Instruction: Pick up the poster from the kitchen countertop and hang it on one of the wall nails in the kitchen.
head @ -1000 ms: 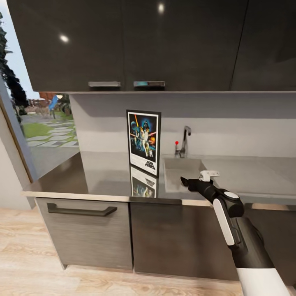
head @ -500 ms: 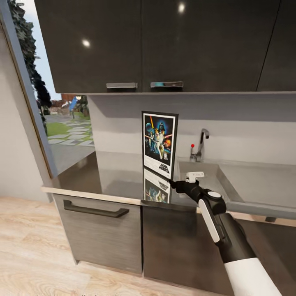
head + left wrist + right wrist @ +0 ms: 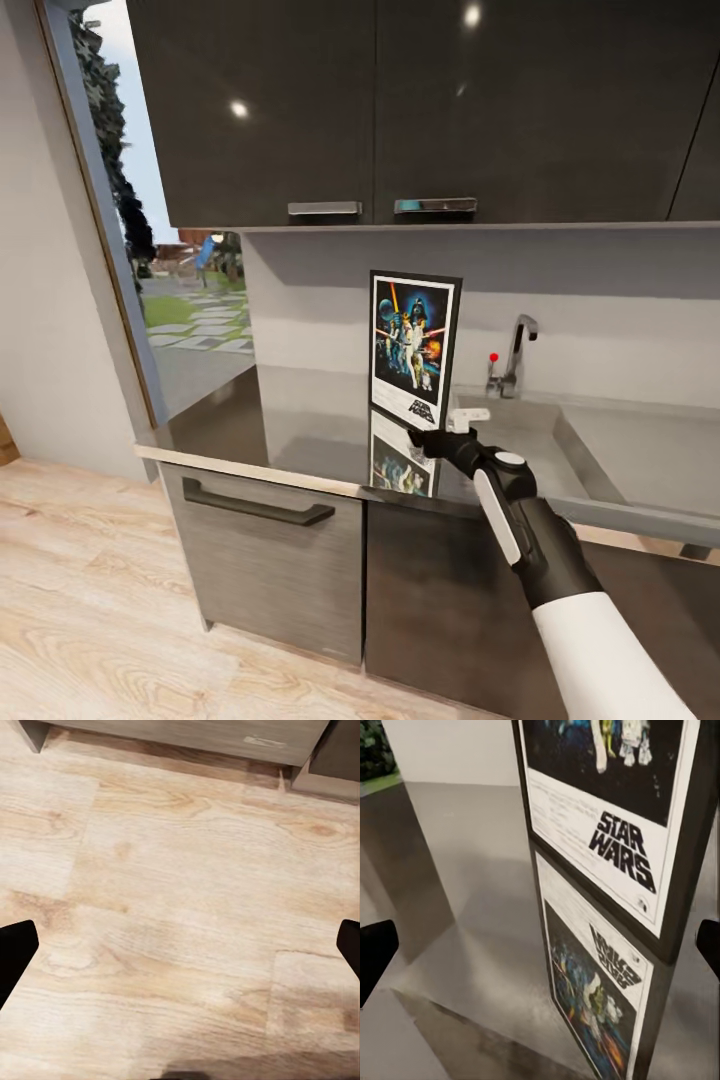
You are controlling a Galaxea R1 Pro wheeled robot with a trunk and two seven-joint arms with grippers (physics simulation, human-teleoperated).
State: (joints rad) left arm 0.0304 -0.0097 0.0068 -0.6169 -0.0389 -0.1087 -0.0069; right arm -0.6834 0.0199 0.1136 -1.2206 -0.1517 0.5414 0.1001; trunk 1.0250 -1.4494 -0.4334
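Poster [image 3: 414, 347] stands tall on the shiny grey tabletop [image 3: 300, 425], near the sink [image 3: 560, 450], and it stands clear of the wall. Its long side goes up and down, and its picture shines back from the tabletop below it. The right claw [image 3: 428, 440] is low, right by the bottom right corner of the poster. The poster sits just ahead of this claw and a bit to the left. From the right wrist view, the claw's two black tips sit far apart, so it is wide and holds nothing. The right arm is the nearer one. The left claw [image 3: 180, 945] is also wide and points down at the wood floor [image 3: 180, 885].
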